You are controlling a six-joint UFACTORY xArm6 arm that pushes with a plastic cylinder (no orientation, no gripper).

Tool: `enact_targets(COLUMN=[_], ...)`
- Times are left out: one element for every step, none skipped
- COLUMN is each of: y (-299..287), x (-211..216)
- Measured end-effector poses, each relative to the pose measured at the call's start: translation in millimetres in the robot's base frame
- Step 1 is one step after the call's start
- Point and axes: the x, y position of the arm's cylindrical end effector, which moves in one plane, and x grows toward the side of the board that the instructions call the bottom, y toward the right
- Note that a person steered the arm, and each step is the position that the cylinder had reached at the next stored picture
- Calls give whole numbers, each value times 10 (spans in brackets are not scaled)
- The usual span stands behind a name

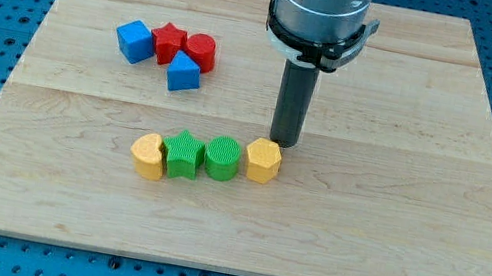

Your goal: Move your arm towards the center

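My tip (283,145), the lower end of the straight dark rod, has no jaws and holds nothing; it rests on the pale wooden board (391,235) roughly midway between the left and right edges, just above the yellow hexagonal plastic block (263,160); whether they touch is unclear. That block ends a row with the green ribbed cylinder (221,157), green star block (183,154) and yellow heart-shaped block (149,154). Toward the top-left corner sit a blue cube (133,40), red star (169,42), red cylinder (200,52) and blue wedge-like block (183,73). I judge the move essentially complete, with little left.
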Motion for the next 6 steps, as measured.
enact_targets(y=[-1, -11, -11, -11, -20, -18], x=[0, -6, -10, -47, -274, -395])
